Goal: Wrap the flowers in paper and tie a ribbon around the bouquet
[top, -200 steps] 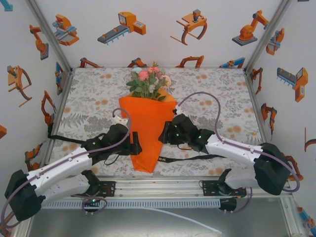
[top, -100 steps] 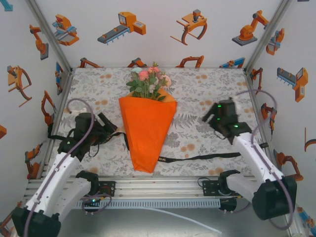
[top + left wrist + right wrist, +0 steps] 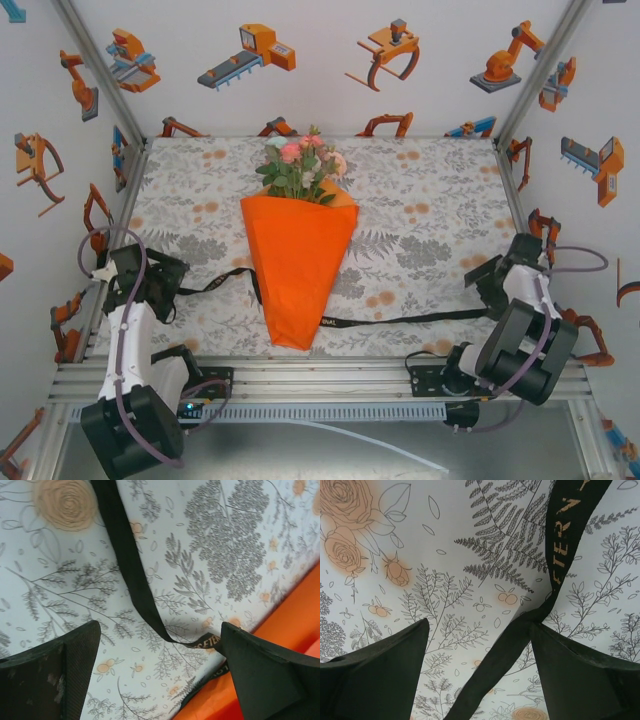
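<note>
The bouquet lies in the middle of the table, an orange paper [image 3: 298, 262] cone with pink and peach flowers [image 3: 303, 164] at its far, wide end. The black ribbon [image 3: 410, 320] runs under the cone and out to both sides. My left gripper [image 3: 172, 285] is open at the left table edge. In the left wrist view the ribbon [image 3: 131, 565] lies on the cloth between the open gripper [image 3: 160, 627] fingers, with the paper [image 3: 295, 615] beyond. My right gripper [image 3: 484, 286] is open at the right edge. The ribbon [image 3: 520, 630] crosses beneath my right gripper [image 3: 480, 625], close to the right finger [image 3: 585, 675].
A grey floral tablecloth [image 3: 420, 200] covers the table. White walls with orange robot prints and metal frame posts [image 3: 120, 215] close in the left, right and back sides. The aluminium rail [image 3: 320, 375] with the arm bases runs along the near edge.
Both arms have pulled back from the cone's sides to the outer table edges, folding up near their bases. The bouquet and the ribbon stay where they were.
</note>
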### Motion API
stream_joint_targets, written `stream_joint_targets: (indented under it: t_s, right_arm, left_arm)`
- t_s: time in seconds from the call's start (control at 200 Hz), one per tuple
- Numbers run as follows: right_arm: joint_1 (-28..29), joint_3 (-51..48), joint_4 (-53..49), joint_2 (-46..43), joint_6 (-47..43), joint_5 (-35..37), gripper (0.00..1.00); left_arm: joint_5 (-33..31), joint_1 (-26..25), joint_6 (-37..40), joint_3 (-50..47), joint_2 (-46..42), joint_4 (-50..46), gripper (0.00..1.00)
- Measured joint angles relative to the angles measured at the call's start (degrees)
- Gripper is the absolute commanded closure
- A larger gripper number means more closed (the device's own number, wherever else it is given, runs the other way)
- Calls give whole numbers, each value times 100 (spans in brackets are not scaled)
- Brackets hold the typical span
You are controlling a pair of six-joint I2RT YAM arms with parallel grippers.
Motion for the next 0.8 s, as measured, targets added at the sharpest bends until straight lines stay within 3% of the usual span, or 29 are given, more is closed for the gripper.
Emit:
stream_joint_targets:
  t_s: [0.05,0.11,0.21,0.265,0.521,0.801]
  right_arm:
    - [-13,68,0,96,-24,20,35]
    - [-31,120,35,184,-61,63,50]
    - [-70,44,341,179,-28,-20,86]
    - [-76,-63,605,155,-28,-227,100]
    - [76,-262,1331,-188,455,-1292,100]
    - [1401,693,2173,-1252,1204,-1543,100]
  left_arm:
    - [76,0,22,0,0,61,3]
    - [111,0,46,0,0,90,3]
    - [111,0,63,0,0,74,3]
    - [111,0,63,0,0,72,3]
    - [170,0,162,-2,90,98,2]
    - [363,-26,72,201,1366,236,1]
